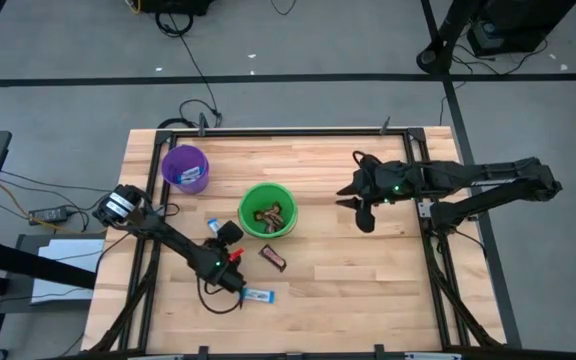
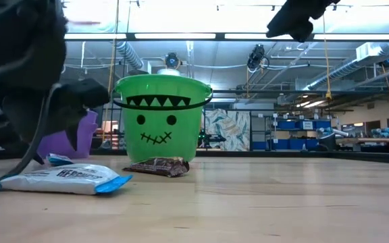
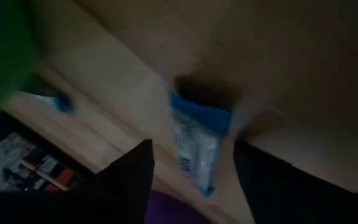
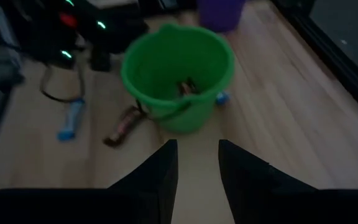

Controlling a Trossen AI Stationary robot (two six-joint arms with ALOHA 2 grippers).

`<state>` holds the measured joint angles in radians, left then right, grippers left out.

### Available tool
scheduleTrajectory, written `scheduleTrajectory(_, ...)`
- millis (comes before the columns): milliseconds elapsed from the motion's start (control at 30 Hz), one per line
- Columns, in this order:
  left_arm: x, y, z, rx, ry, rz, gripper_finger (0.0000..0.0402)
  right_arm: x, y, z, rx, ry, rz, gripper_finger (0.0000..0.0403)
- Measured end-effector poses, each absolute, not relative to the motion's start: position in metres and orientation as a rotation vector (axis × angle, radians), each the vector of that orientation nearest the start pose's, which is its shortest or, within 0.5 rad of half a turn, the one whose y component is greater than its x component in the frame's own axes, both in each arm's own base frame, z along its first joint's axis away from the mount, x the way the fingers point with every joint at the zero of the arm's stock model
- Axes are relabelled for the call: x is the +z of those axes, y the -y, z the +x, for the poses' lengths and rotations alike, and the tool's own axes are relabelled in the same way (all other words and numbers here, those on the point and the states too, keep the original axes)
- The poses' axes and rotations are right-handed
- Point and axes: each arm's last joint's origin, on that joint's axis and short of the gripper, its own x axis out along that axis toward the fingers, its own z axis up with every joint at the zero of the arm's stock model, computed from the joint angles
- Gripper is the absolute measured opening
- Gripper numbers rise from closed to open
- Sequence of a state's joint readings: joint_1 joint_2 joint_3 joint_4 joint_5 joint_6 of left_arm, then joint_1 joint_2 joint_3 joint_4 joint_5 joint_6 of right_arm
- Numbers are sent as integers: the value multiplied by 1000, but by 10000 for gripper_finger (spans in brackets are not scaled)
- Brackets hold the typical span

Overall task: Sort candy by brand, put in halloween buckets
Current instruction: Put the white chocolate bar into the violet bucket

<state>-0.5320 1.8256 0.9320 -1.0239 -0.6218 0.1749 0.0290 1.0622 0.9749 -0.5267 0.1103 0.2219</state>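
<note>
A wooden worktop (image 1: 348,290) seen from above, with two dark robot arms reaching in from either side.

The left pincer (image 1: 240,288) is low over the left part of the worktop, right at a candy bar in a light blue-and-white wrapper (image 1: 258,295) that lies flat on the wood. In the left wrist view its two dark fingers (image 3: 129,180) stand apart with the blue-and-white bar (image 3: 197,149) between them – the pincer is open around the bar, and I cannot tell whether the fingers touch it. In the low view the same bar (image 2: 66,179) rests on the worktop with the arm looming over it.

A bright green bucket (image 1: 267,210), painted with a stitched monster face (image 2: 162,118), stands near the middle of the worktop. Brown-wrapped candy (image 1: 268,213) lies inside it. Just beside the bucket, toward the near edge, a dark brown bar (image 1: 273,258) lies on the wood. A second small blue-and-white bar (image 1: 213,226) lies farther toward the near edge.

The purple bucket (image 1: 185,168) stands farther back and to the left, apart from the green one.

The right pincer (image 1: 360,207) hangs above the worktop to the right of the green bucket, well apart from it – its fingers (image 4: 160,168) are slightly parted and hold nothing
</note>
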Motion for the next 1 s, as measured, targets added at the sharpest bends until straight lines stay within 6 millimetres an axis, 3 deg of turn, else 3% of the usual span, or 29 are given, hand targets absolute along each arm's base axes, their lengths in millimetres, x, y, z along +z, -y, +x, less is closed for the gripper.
scheduleTrajectory(300, 105, 107, 215, -31, -1628, 1175, 222, 323, -4, 226, -112, -492, 202, 128)
scheduleTrajectory(467, 102, 106, 213, -38, -1632, 1155, 198, 328, -5, 228, -100, -438, 218, 128)
scheduleTrajectory(1000, 100, 107, 211, -78, -1683, 1054, 9, 339, -13, 232, -44, -317, 272, 128)
